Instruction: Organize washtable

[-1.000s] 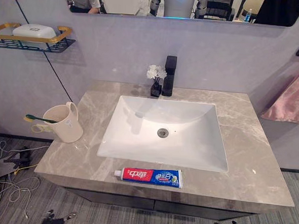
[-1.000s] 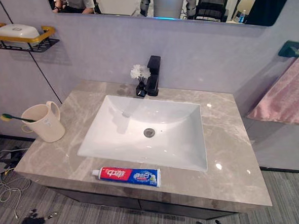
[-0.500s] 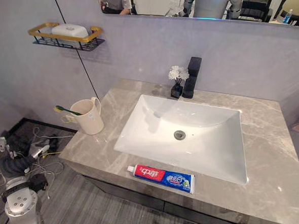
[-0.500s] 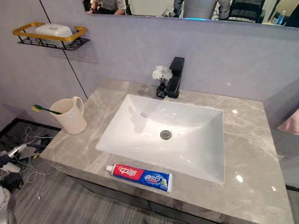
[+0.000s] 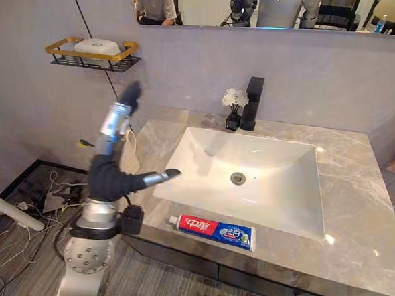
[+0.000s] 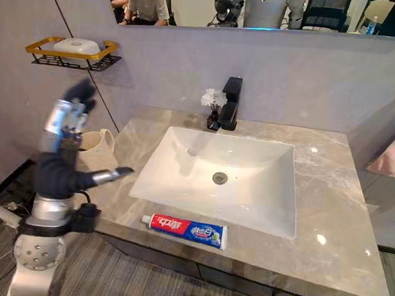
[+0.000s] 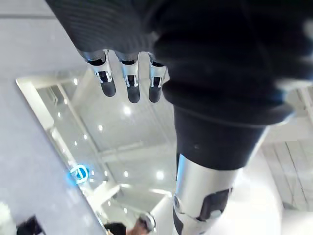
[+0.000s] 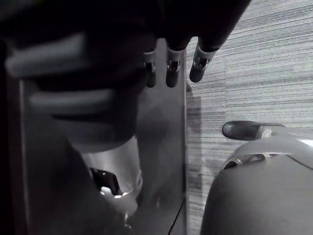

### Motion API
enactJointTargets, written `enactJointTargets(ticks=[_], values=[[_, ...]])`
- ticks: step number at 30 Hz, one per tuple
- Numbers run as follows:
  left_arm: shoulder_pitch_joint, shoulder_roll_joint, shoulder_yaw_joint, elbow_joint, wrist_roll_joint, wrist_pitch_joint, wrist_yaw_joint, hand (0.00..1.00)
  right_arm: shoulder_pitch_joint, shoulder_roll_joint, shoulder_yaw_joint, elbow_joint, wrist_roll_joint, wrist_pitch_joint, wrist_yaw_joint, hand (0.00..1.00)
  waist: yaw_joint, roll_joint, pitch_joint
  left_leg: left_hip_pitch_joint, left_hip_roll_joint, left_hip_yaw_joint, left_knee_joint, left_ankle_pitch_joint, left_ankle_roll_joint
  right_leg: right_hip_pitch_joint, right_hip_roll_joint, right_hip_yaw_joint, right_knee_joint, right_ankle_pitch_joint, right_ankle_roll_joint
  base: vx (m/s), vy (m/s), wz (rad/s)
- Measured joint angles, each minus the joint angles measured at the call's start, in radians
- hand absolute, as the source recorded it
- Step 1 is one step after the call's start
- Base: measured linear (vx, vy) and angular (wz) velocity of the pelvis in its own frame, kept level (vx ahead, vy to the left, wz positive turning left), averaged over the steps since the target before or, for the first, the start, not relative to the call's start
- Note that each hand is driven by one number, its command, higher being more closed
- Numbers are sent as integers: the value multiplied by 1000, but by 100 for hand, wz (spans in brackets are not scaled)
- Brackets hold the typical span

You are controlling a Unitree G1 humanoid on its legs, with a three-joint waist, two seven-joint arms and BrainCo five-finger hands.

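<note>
Newly raised beside the cup (image 6: 98,144), the open-fingered left hand (image 5: 108,176) holds nothing; right hand (image 8: 172,68) hangs relaxed; tidying just begins.

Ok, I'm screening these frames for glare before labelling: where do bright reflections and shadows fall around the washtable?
Left eye view: a glare spot on the countertop right of the sink; the faucet and flowers cast a soft shadow into it. Right eye view: two glare spots on that countertop. Left wrist view: small bright lights dot the background past the left hand.
</note>
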Motion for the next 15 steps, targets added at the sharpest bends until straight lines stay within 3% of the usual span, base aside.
enactJointTargets(ticks=[7, 15], values=[[7, 57, -108, 124, 92, 26, -115, 0, -7, 2, 19, 0, -1, 0, 1, 0, 2, -7, 0, -1, 2, 12, -3, 0, 0, -8, 0, 12, 2, 0, 0, 0, 7, -4], [64, 112, -153, 227, 177, 28, -161, 0, -13, -6, 40, -1, -2, 0, 1, 0, 1, -6, -1, 4, 2, 11, -8, 0, 0, -6, 0, 10, 0, 0, 0, -3, 1, 1]])
